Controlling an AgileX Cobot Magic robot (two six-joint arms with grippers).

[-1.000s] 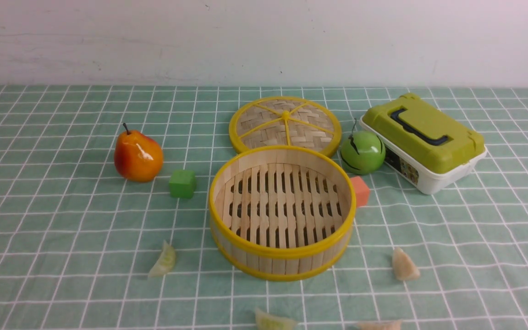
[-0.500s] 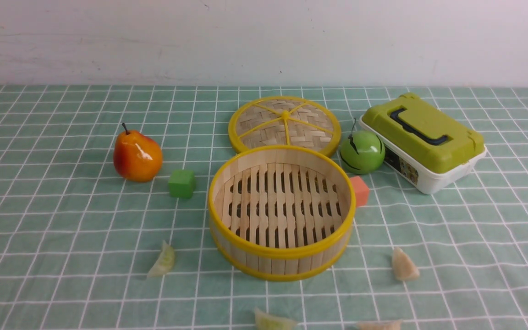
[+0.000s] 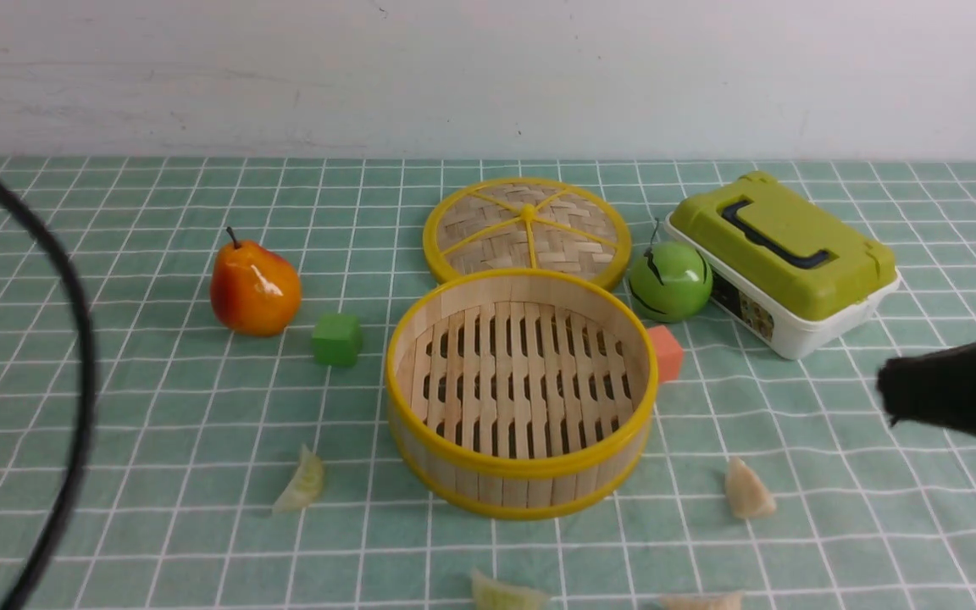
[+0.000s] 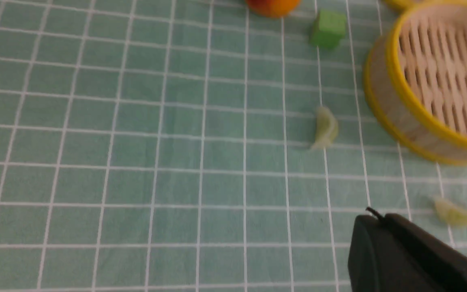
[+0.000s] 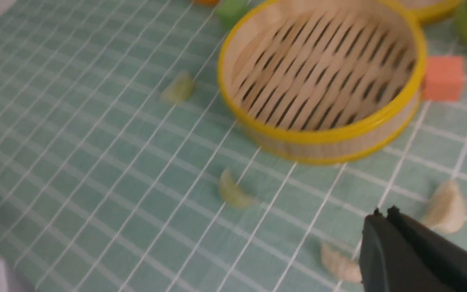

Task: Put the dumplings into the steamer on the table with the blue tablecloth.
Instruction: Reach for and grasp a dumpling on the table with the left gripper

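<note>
nothing of the task is done yet, as far as the views show. the steamer (image 3: 522,474) stands open in the middle of the worktop (image 3: 878,525) with its slatted base bare. all four dumplings lie outside it on the teal checked tablecloth (image 3: 158,407).

the left green dumpling (image 3: 303,483) lies near the steamer's wall on the robot's left. the near green dumpling (image 3: 505,595) lies in front of the steamer, at the front view's lower edge. the right cream dumpling (image 3: 746,490) lies on the steamer's right, and the near cream dumpling (image 3: 700,601) is half cut off at that same edge. four picks and four drops are left.

the left pincer (image 4: 375,215) has its jaws pressed together and grips nothing; it hangs over bare cloth near the near green dumpling. the right pincer (image 5: 382,211) is likewise closed and empty, close to the two cream dumplings. each would have to open before a grasp, i judge.

the woven lid (image 3: 527,229) lies flat just behind the steamer. the green-lidded lunch box (image 3: 780,254) is shut, so its contents are hidden.
</note>
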